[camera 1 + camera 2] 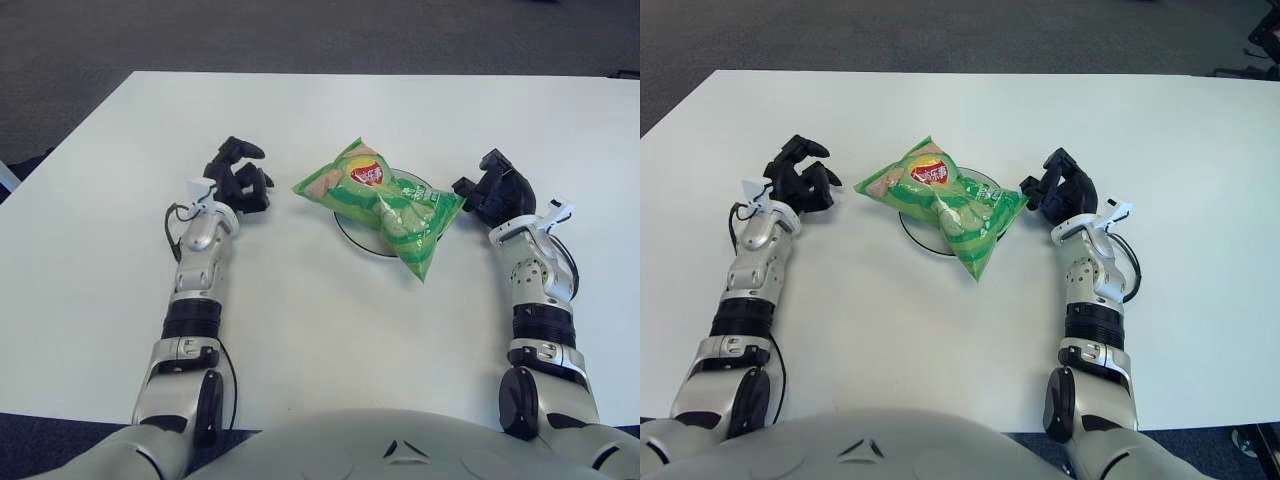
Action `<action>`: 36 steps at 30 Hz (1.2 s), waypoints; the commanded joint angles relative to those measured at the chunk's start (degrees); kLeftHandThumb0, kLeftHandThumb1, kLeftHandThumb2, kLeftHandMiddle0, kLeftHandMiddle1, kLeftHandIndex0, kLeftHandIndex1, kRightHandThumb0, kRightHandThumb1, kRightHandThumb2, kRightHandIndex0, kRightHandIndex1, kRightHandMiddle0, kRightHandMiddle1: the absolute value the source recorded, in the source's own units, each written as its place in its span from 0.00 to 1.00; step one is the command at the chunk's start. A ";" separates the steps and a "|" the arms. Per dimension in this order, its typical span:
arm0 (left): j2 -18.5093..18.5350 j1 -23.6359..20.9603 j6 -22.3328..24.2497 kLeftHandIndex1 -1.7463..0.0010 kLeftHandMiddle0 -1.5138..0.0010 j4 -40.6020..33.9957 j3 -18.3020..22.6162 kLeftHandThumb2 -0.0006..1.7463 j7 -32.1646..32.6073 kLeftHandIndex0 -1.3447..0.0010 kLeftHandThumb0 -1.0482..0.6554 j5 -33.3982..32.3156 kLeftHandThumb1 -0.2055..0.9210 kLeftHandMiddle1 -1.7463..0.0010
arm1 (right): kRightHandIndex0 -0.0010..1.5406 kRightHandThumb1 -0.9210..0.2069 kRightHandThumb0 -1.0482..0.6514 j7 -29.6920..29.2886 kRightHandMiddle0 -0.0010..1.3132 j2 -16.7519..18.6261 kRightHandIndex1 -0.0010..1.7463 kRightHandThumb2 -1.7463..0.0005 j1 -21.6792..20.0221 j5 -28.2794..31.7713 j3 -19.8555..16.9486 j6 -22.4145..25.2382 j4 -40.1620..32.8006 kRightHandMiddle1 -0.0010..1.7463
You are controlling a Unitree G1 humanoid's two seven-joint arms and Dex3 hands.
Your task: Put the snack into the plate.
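A green snack bag lies across a clear round plate in the middle of the white table; its lower corner hangs past the plate's near rim. My left hand shows just left of the bag, fingers loosely curled, holding nothing, a small gap from the bag. My right hand shows just right of the bag's right corner, fingers relaxed and empty, close to the bag without gripping it.
The white table stretches wide on all sides of the plate. Dark carpet floor lies beyond the far edge. Both forearms lie along the near table.
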 commanded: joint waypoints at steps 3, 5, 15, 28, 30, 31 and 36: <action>-0.65 2.45 -0.66 0.06 0.38 -0.09 -0.65 1.00 1.63 0.46 0.61 2.10 0.10 0.00 | 0.91 0.64 0.31 -2.06 0.54 1.75 1.00 0.17 3.88 -1.41 0.59 2.18 2.45 1.00; -0.74 2.91 -1.20 0.07 0.38 0.05 -0.93 1.00 2.15 0.45 0.61 3.07 0.10 0.00 | 0.91 0.63 0.31 -2.39 0.54 1.97 1.00 0.17 3.89 -1.53 0.62 2.07 2.37 1.00; -0.79 4.06 -4.79 0.02 0.19 2.95 -1.80 0.86 2.58 0.48 0.39 5.49 0.32 0.00 | 0.90 0.63 0.31 -3.45 0.53 2.92 1.00 0.17 2.86 -2.55 1.28 0.37 4.00 1.00; -1.32 1.31 -10.46 0.00 0.12 10.88 -1.21 0.80 0.96 0.51 0.32 3.78 0.41 0.00 | 0.89 0.62 0.31 -3.78 0.53 3.77 1.00 0.18 0.95 -3.77 1.55 -3.06 7.61 1.00; -1.63 0.86 -11.11 0.00 0.12 12.00 -0.97 0.79 1.38 0.51 0.32 3.56 0.41 0.00 | 0.89 0.62 0.31 -3.68 0.53 3.81 1.00 0.17 0.68 -3.84 1.51 -3.56 8.16 1.00; -1.82 0.73 -11.41 0.00 0.13 12.40 -0.86 0.79 1.64 0.51 0.32 3.46 0.41 0.00 | 0.89 0.63 0.31 -3.63 0.53 3.82 1.00 0.17 0.59 -3.86 1.49 -3.77 8.34 1.00; -2.32 0.12 -12.40 0.00 0.13 13.91 -0.41 0.79 2.36 0.51 0.32 3.33 0.41 0.00 | 0.89 0.63 0.31 -3.48 0.53 3.77 1.00 0.17 0.11 -3.86 1.51 -4.53 9.23 1.00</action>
